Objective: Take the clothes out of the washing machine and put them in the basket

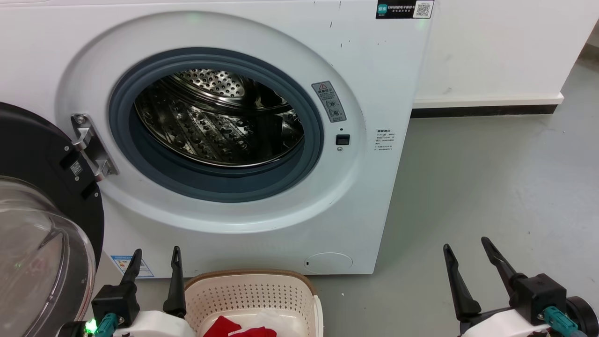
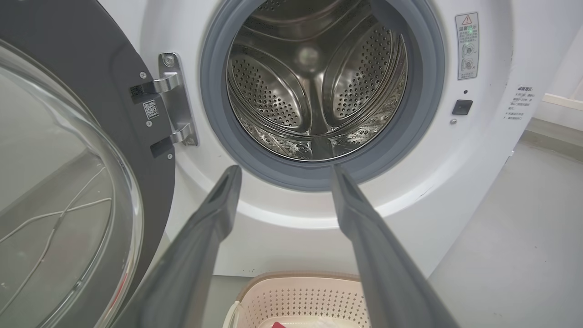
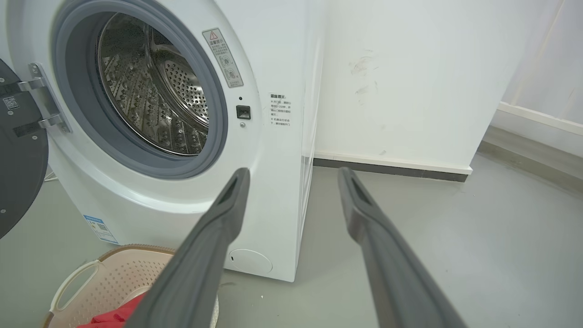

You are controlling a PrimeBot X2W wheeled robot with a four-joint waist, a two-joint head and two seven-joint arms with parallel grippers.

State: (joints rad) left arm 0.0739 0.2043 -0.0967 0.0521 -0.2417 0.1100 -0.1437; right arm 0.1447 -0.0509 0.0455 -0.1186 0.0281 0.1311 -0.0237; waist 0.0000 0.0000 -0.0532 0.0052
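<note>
Inside the washing machine [image 1: 243, 222] the steel drum [image 1: 220, 117] looks bare as far as it shows, red and whitish clothes [image 1: 236, 329] lie in the basket [image 1: 252, 292] near its front, and the left tool [image 1: 157, 251] and right tool [image 1: 466, 243] hang spread apart, empty, so the task seems done.

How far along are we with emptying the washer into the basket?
Looks essentially done. The drum of the washing machine shows bare steel, and red and whitish clothes lie in the basket. Nothing is in hand: left gripper and right gripper are both open and empty. Left: at most a check of the drum's hidden front lip.
</note>
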